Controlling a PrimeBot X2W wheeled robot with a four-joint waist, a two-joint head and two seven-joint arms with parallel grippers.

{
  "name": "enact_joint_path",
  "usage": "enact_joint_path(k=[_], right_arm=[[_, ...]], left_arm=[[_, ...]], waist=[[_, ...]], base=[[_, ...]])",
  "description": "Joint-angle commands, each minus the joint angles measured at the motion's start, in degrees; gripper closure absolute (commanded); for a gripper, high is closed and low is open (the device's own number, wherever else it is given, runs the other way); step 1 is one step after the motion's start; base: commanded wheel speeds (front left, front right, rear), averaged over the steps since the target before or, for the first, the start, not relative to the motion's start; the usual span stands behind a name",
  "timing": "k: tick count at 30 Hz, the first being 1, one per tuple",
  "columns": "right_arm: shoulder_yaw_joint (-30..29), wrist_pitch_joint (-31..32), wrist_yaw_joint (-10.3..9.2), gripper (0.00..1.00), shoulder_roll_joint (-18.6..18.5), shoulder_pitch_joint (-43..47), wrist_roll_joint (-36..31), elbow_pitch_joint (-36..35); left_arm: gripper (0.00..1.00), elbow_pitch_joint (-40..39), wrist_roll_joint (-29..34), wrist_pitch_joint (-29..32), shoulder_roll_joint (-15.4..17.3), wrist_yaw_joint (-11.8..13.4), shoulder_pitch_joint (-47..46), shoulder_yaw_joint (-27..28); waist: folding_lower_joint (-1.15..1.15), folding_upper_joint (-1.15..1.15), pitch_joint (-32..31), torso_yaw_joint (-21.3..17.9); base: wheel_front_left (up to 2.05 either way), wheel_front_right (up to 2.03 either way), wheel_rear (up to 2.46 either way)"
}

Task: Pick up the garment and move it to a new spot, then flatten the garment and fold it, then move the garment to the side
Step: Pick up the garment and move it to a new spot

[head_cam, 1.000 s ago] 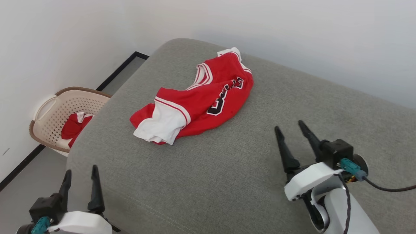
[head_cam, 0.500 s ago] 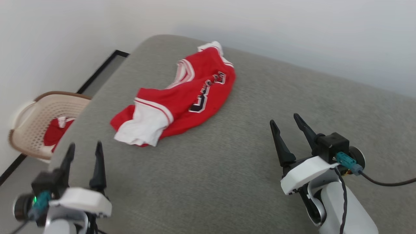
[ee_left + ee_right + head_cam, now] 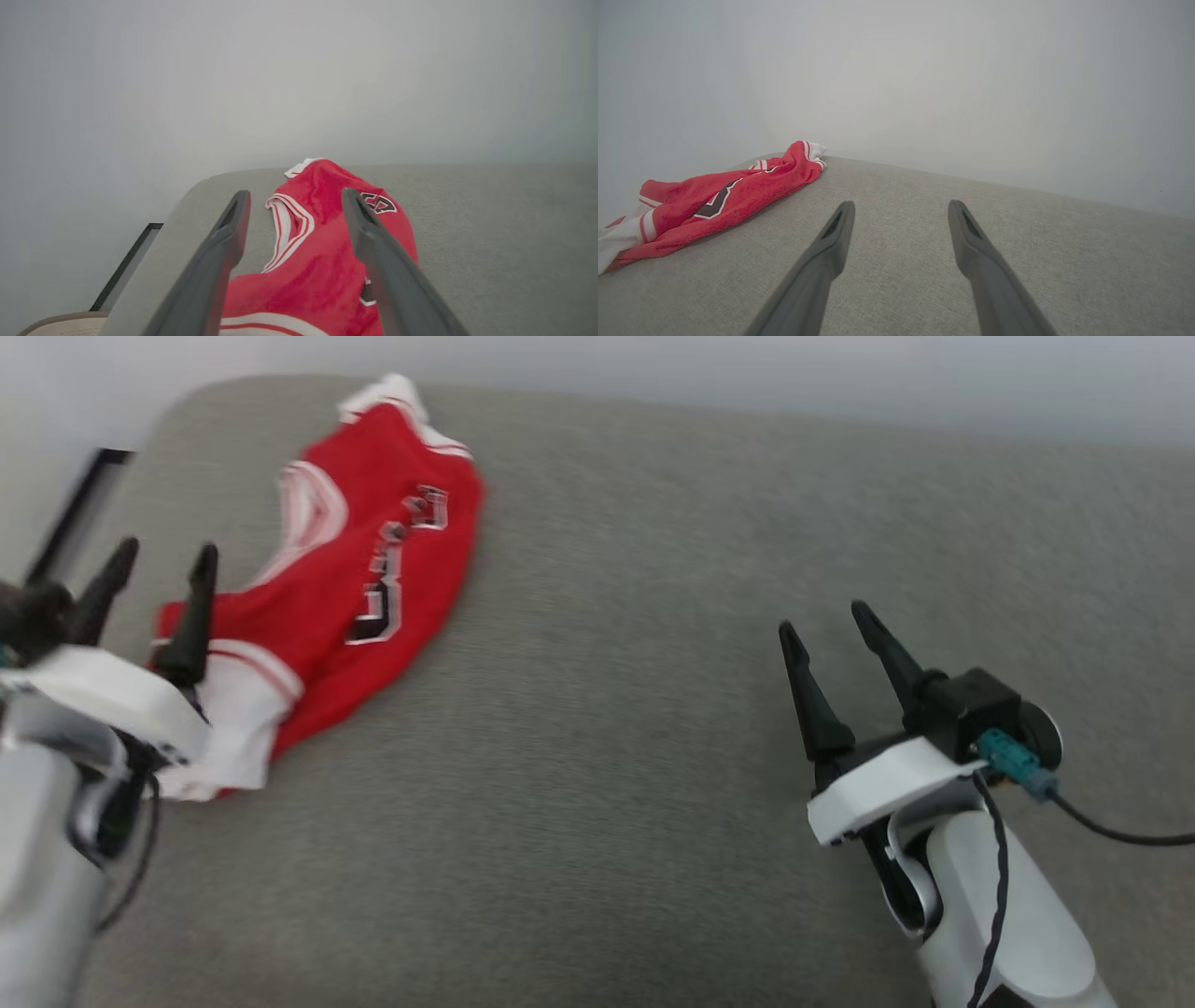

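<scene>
1. Garment (image 3: 373, 560): a crumpled red jersey lying on the grey fabric cushion (image 3: 653, 756), in its far left corner close to the wall (image 3: 747, 364). The white sleeve with striped trim is at the near end. Striped collar and black lettering face up.
2. Left tool (image 3: 166, 551): fingers spread, pinching nothing. It sits at the garment's near-left edge. In the left wrist view the collar shows between the fingers of the left tool (image 3: 295, 193). Contact with the fabric: none.
3. Right tool (image 3: 822, 618): spread and empty, over bare cushion, well apart to the garment's right. The right wrist view shows the same for the right tool (image 3: 901, 204).
4. In the way: the left tool's white housing covers part of the sleeve in the head view.
5. Around: black floor strip (image 3: 126, 266) left of the cushion corner, beige basket rim (image 3: 56, 324) below it.
6. The head view is motion-blurred and the lettering is unreadable.
</scene>
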Motion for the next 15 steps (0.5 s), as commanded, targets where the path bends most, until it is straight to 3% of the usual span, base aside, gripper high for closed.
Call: enact_joint_path(k=[1, 4, 5, 15], right_arm=[[0.35, -0.29, 0.01, 0.00, 0.03, -1.32, 0.82, -1.08], [0.98, -0.30, 0.01, 0.00, 0.06, -2.10, 1.94, -2.29], [0.98, -0.30, 0.01, 0.00, 0.06, -2.10, 1.94, -2.29], [2.00, -0.30, 0.01, 0.00, 0.07, -3.22, 4.00, -5.30]], left_arm=[[0.00, 1.42, -4.53, 2.00, 2.72, 0.14, -3.23, -2.98], [0.00, 3.08, -10.77, 5.73, 7.95, 0.14, -7.19, -8.40], [0.00, 3.08, -10.77, 5.73, 7.95, 0.14, -7.19, -8.40], [0.00, 3.60, -30.87, 22.74, 20.25, 0.14, -14.44, -22.09]], waist=[[0.00, 0.00, 5.57, -6.30], [0.00, 0.00, 7.72, -9.49], [0.00, 0.00, 7.72, -9.49], [0.00, 0.00, 12.29, -16.92]], base=[[0.00, 0.00, 0.00], [0.00, 0.00, 0.00], [0.00, 0.00, 0.00], [0.00, 0.00, 0.00]])
